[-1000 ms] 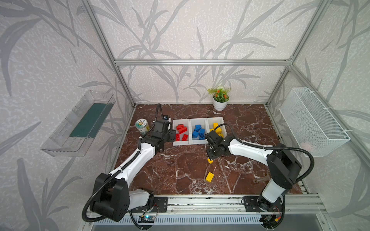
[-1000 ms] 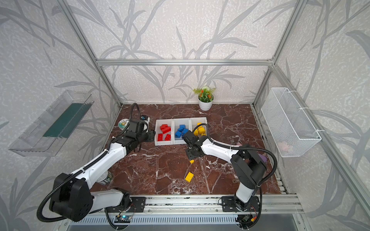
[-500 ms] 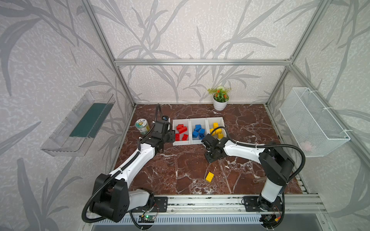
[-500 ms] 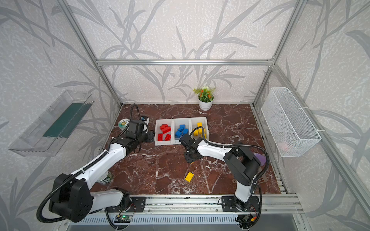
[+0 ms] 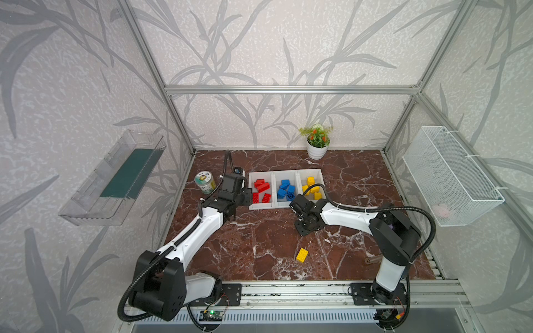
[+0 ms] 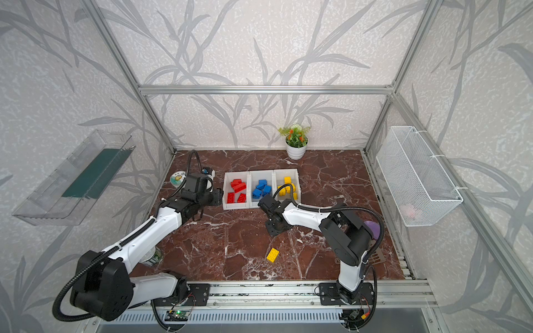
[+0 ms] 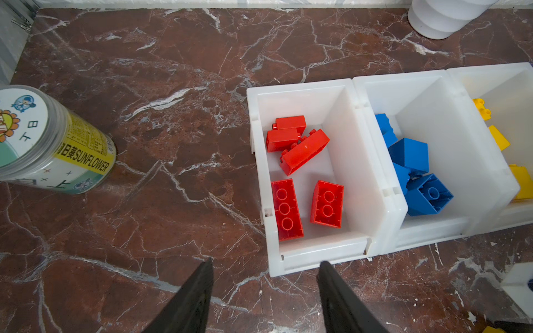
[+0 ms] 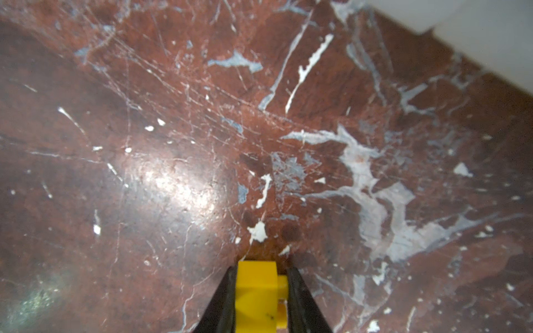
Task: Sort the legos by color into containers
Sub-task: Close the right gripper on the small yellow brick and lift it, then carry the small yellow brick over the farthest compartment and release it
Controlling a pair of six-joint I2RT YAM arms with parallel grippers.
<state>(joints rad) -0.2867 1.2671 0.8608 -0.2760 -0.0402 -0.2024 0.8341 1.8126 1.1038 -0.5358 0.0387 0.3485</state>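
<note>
Before the containers (image 5: pixel 261 205), right gripper (image 8: pixel 261 269) has closed onto a yellow lego (image 8: pixel 253 297); left gripper (image 7: pixel 266 261) stays spread.

Three joined bins (image 5: pixel 273 184) stand in a row on the far middle of the table (image 5: pixel 259 236), with bricks (image 5: pixel 262 187) in each. A can (image 5: pixel 204 181) stands to their left, a potted plant (image 5: pixel 316 144) behind them to the right, and one loose brick (image 5: pixel 302 255) nearer.
</note>
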